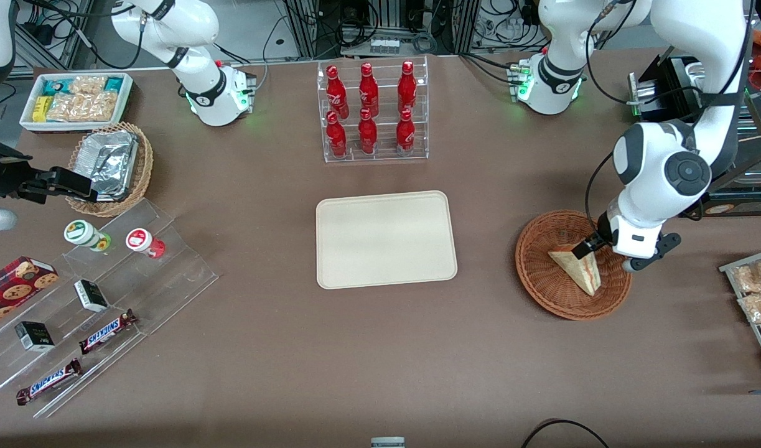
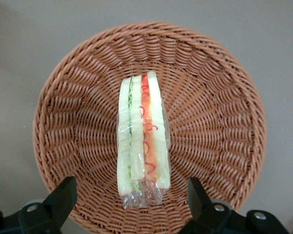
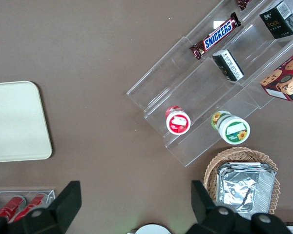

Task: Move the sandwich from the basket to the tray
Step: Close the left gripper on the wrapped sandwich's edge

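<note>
The sandwich (image 1: 578, 269), a clear-wrapped pale wedge with red and green filling (image 2: 142, 141), lies in the reddish-brown wicker basket (image 1: 545, 280) toward the working arm's end of the table. My gripper (image 1: 595, 244) hangs just above the basket (image 2: 219, 122), open, its fingers (image 2: 63, 195) spread wider than the sandwich's wrapped end and holding nothing. The cream-beige tray (image 1: 385, 239) lies flat at the table's middle and shows again in the right wrist view as the tray (image 3: 17, 122).
A clear rack of red bottles (image 1: 372, 112) stands farther from the front camera than the tray. Toward the parked arm's end are a tan basket with foil (image 1: 111, 167), a white tub of snacks (image 1: 76, 99) and acrylic steps with candy bars (image 1: 100, 311). A snack rack (image 1: 756, 298) lies beside the basket.
</note>
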